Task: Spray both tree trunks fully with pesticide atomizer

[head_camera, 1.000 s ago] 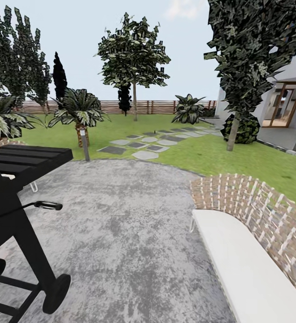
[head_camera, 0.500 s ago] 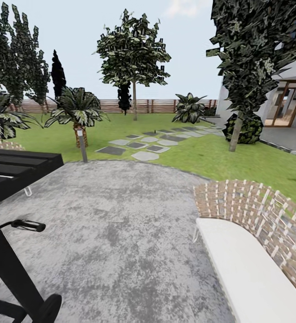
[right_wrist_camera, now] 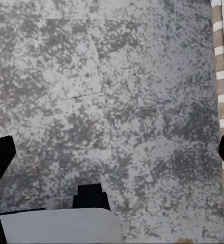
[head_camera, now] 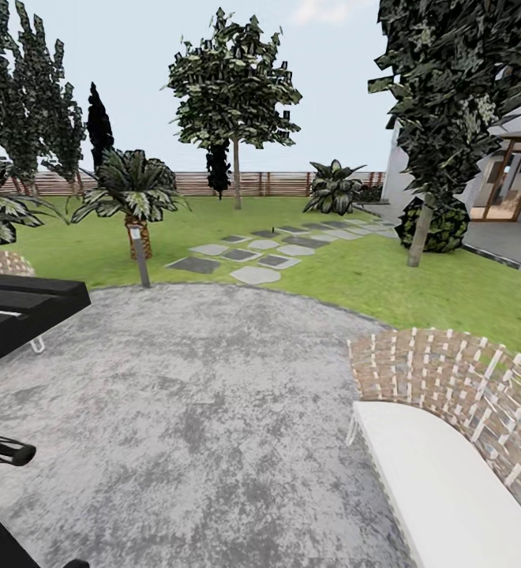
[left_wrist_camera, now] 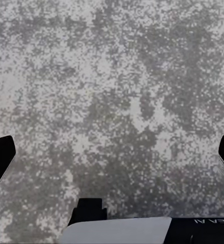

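Task barely begun, by my judgement: nothing grasped, nothing sprayed, and I could not make out the pesticide atomizer with any certainty. A tiny dark speck stood among the stepping stones (head_camera: 253, 254) on the lawn (head_camera: 347, 276), too small to name.

Left gripper (left_wrist_camera: 112, 162): jaws spread wide, empty, grey mottled paving (head_camera: 197, 394) under them. Right gripper (right_wrist_camera: 112, 162): likewise released, nothing between the fingers; a strip of woven wicker seat edging (right_wrist_camera: 220, 101) ran along one side of that view.

Trees: one with a bare straight trunk (head_camera: 236, 175) and broad canopy far across the lawn, in front of the slatted fence (head_camera: 276, 184). A second trunk (head_camera: 419, 235), leaning slightly, stood nearer on the right, just beside a dark shrub (head_camera: 446, 227) and the house (head_camera: 513, 189). Both trunks looked unsprayed, as far as I could tell.

Edges and room:
- black barbecue grill (head_camera: 16, 304) close on the left, with a handle (head_camera: 4, 450) jutting low
- curved wicker backrest (head_camera: 450, 386) with white bench seat (head_camera: 442, 489) close on the right
- short lamp post (head_camera: 140, 256) at the paving rim, beside a palm (head_camera: 130, 197)
- open paving straight ahead between grill and bench, then clear lawn and stones towards the far tree

Remaining: locate the bottle, pick it up, cover both trunks
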